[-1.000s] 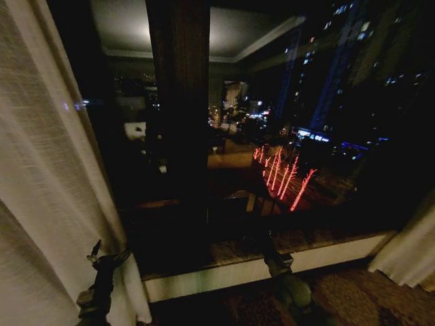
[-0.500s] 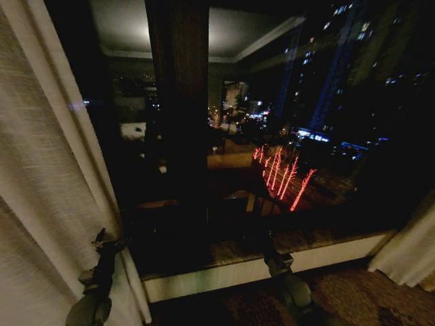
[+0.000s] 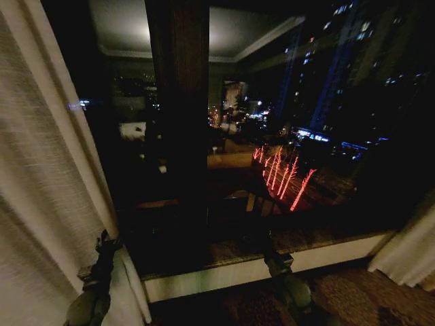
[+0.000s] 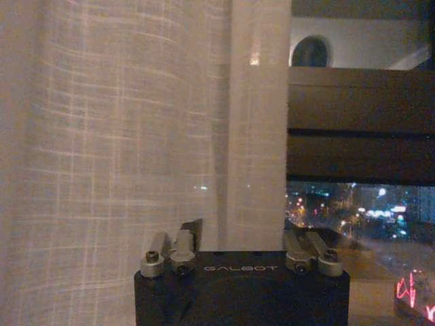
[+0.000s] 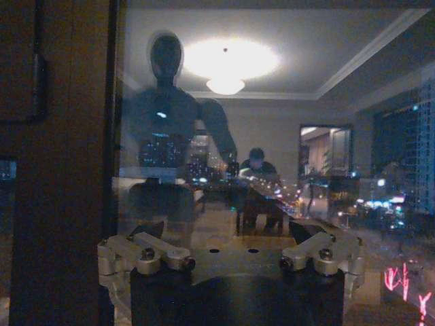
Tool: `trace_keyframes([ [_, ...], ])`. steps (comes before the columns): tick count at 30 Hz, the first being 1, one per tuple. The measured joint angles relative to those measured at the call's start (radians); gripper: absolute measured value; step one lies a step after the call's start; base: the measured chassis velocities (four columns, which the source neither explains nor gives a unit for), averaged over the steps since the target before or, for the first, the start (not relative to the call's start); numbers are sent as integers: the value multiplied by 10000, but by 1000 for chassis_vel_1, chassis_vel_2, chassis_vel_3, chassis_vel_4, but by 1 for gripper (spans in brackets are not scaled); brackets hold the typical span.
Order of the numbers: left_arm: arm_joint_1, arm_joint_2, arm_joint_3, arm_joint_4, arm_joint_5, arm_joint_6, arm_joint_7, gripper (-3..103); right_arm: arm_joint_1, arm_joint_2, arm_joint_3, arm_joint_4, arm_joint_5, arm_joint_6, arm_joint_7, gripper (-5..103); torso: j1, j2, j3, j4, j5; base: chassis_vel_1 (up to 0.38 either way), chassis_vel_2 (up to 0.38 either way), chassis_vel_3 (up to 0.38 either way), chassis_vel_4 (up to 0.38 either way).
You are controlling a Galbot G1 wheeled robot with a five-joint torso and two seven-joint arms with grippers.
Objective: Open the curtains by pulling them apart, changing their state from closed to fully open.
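Observation:
The left curtain (image 3: 41, 170) hangs gathered along the window's left side, sheer and cream-white. The right curtain (image 3: 408, 258) shows as a bunched fold at the lower right corner. Dark glass lies bare between them. My left gripper (image 3: 105, 239) is low against the left curtain's inner edge. In the left wrist view this curtain (image 4: 122, 136) hangs right in front of the left gripper (image 4: 238, 238), whose jaws stand spread with the fabric's edge between them, not pinched. My right gripper (image 3: 272, 261) hovers by the sill, and in its wrist view the right gripper (image 5: 231, 244) is open before the glass.
A pale stone window sill (image 3: 326, 255) runs below the glass. A dark vertical frame post (image 3: 178, 102) divides the window. Patterned carpet (image 3: 353, 299) lies under the sill. The glass mirrors the room and my own torso (image 5: 166, 122).
My left gripper has drawn in closer to the left curtain's edge. The left curtain's edge has shifted a little to the left; the right curtain and the right arm have hardly moved.

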Motion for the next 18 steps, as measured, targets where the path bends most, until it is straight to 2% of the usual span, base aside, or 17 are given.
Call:
trace_keyframes([
  [1,0,0,0,0,0,0,0,50,0,0,0,0,0,0,0,100,0,0,0,0,0,0,0,0,0],
  [5,122,85,-103,-252,-351,402,-267,28,0,0,0,0,0,-1,0,100,0,0,0,0,1,0,0,0,0],
  [7,135,100,-109,-286,-381,442,-287,28,0,1,0,0,0,0,0,100,0,0,0,1,0,0,0,0,0],
  [11,180,56,-32,-385,-468,483,-309,7,0,1,0,0,0,0,0,100,0,0,0,0,0,0,0,0,0],
  [18,225,7,39,-389,-437,382,-292,0,0,0,0,0,0,-1,0,100,0,0,0,0,0,0,0,0,0],
])
